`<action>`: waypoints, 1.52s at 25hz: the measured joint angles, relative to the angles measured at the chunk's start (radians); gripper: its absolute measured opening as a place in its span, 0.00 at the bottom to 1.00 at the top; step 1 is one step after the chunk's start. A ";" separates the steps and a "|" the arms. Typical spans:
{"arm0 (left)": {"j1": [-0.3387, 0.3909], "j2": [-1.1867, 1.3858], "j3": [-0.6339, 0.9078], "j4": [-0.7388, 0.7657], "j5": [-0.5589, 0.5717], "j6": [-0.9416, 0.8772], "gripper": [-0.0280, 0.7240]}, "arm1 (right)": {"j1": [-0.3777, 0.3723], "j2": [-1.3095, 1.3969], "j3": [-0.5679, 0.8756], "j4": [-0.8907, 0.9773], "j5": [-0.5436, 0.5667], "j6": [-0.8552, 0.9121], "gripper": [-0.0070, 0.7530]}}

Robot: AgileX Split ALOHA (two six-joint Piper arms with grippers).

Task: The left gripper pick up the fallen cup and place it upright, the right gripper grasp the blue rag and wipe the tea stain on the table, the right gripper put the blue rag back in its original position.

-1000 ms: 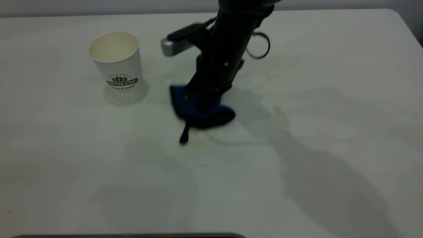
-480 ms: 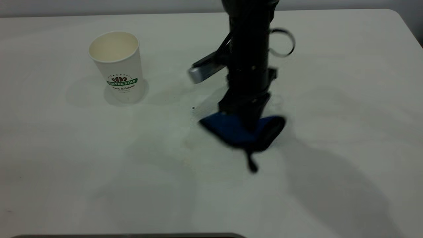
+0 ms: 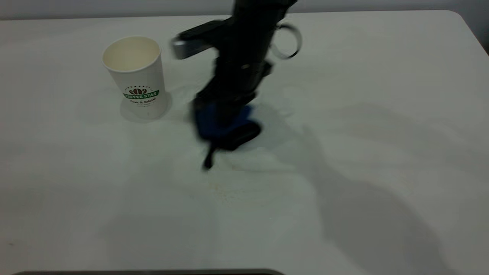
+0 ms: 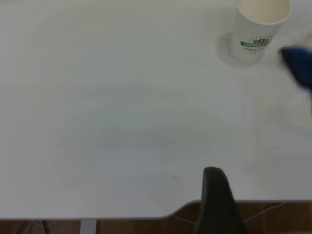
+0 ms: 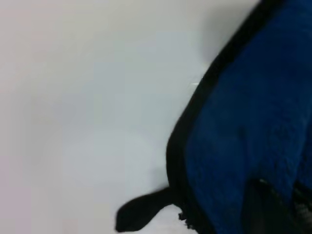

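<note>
The right gripper [image 3: 225, 126] stands near the middle of the table [image 3: 382, 76], toward its far edge, clamped on the blue rag [image 3: 214, 122] and pressing it against the surface. A dark loop tag on the rag points toward the near edge. The cup [image 3: 134, 76] is upright toward the far left corner, just beside the rag but apart from it, so the first step is judged complete. The tea stain [image 3: 229, 187] shows only as a pale yellowish smear on the near side of the rag, so the rag does not cover it at this moment.

The left gripper [image 4: 217, 200] is parked over the table's edge, well apart from the cup; it is open.

Assessment: wiping is in hand and unfinished. To do it well, the strokes should run toward the near edge, over the smear, with steady downward pressure and the grip held firm. Passes toward the left need care, as the cup stands close and could be knocked.
</note>
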 joint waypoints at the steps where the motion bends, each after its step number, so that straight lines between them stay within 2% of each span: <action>1: 0.000 0.000 0.000 0.000 0.000 0.000 0.72 | 0.009 0.000 0.000 0.047 0.041 -0.048 0.05; 5: 0.000 0.000 0.000 0.000 0.000 0.000 0.72 | 0.021 0.000 0.000 0.057 0.255 -0.098 0.05; 7: 0.000 0.000 0.000 0.000 0.000 0.000 0.72 | 0.014 0.000 0.000 -0.017 0.361 -0.093 0.05; 9: 0.000 0.000 0.000 0.000 0.000 0.000 0.72 | -0.002 0.000 0.000 -0.118 0.412 -0.071 0.05; 16: 0.000 0.000 0.000 0.000 0.000 0.000 0.72 | -0.157 0.000 0.000 -0.403 0.345 0.140 0.05; 24: 0.000 0.000 0.000 0.000 0.000 -0.001 0.72 | -0.364 0.000 0.000 -0.423 0.248 0.224 0.06; 27: 0.000 0.000 0.000 0.000 0.000 -0.002 0.72 | -0.402 -0.004 0.000 -0.426 0.216 0.236 0.10; 30: 0.000 0.000 0.000 0.000 0.000 -0.002 0.72 | -0.405 -0.022 0.000 -0.393 0.205 0.238 0.23; 34: 0.000 0.000 0.000 0.000 0.000 -0.002 0.72 | -0.375 -0.088 0.000 -0.355 0.206 0.227 0.57; 36: 0.000 0.000 0.000 0.000 0.000 -0.002 0.72 | -0.360 -0.155 0.000 -0.363 0.240 0.226 0.71; 38: 0.000 0.000 0.000 0.000 0.000 -0.002 0.72 | -0.356 -0.232 0.000 -0.370 0.317 0.233 0.80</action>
